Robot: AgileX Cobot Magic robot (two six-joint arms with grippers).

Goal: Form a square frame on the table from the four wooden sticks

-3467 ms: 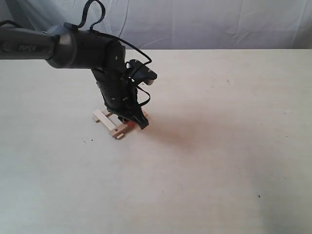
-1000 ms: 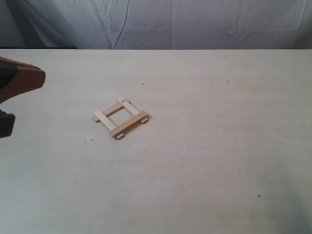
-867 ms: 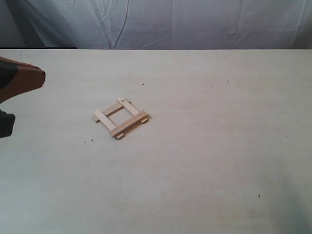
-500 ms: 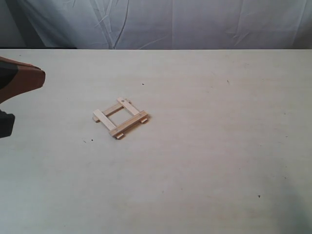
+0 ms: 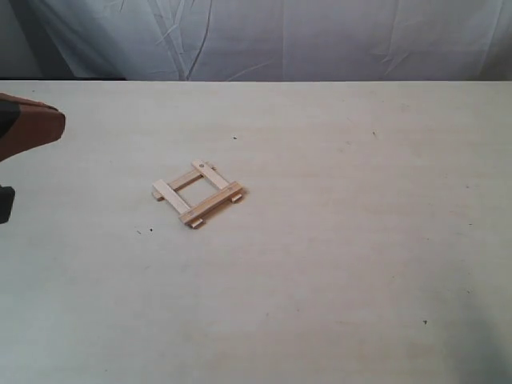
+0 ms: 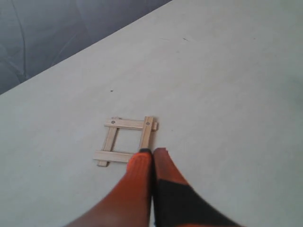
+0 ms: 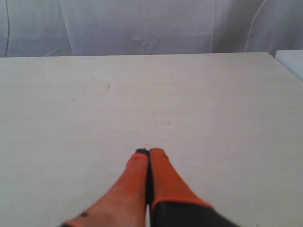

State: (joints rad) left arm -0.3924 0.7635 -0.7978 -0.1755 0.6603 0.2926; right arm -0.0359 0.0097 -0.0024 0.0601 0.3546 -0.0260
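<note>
Exterior view: the square frame (image 5: pixel 198 193) is seen left of centre on the table (image 5: pixel 360 240), well apart from every edge. The four wooden sticks (image 5: pixel 211 201) are laid two across two, with short ends overhanging at the corners and an open middle. The left gripper (image 5: pixel 56 128) is seen only as a blurred orange-brown tip at the left edge, well apart from the frame; its state cannot be told here. The white cloth backdrop (image 5: pixel 320 40) is seen across the top. The right gripper is not in this view. Left wrist view: the left gripper's orange fingers (image 6: pixel 139 170) are pressed together with nothing between them, raised over the table and pointed at the frame. All four corners are seen overlapped, and small dark holes show on the crossing slats. Right wrist view: the right gripper (image 7: pixel 149 152) is likewise pressed together and empty, with only bare table ahead of it; the frame is not seen. Judgement: placement looks done, so the step in hand is taken to be clearing off. Any travel should be kept high and away from the frame, since loose overlapped slats would likely be shifted by a light brush. No re-grip appears needed.
</note>
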